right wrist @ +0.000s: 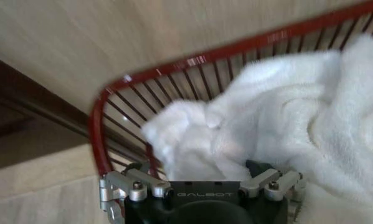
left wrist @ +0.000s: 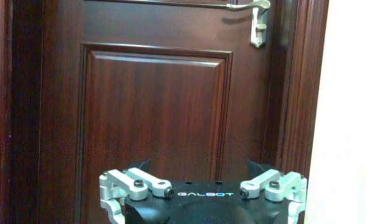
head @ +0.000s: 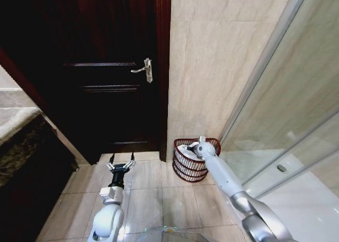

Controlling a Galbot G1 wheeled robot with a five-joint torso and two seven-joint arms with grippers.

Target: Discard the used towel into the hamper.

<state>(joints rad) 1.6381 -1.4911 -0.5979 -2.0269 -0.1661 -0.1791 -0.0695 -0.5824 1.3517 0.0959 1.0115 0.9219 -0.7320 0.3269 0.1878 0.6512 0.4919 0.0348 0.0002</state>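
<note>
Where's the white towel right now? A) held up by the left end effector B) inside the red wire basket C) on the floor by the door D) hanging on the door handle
B: the towel sits bunched inside the basket rim, with the right end effector open right at it; the left end effector is open over the floor by the door.
</note>
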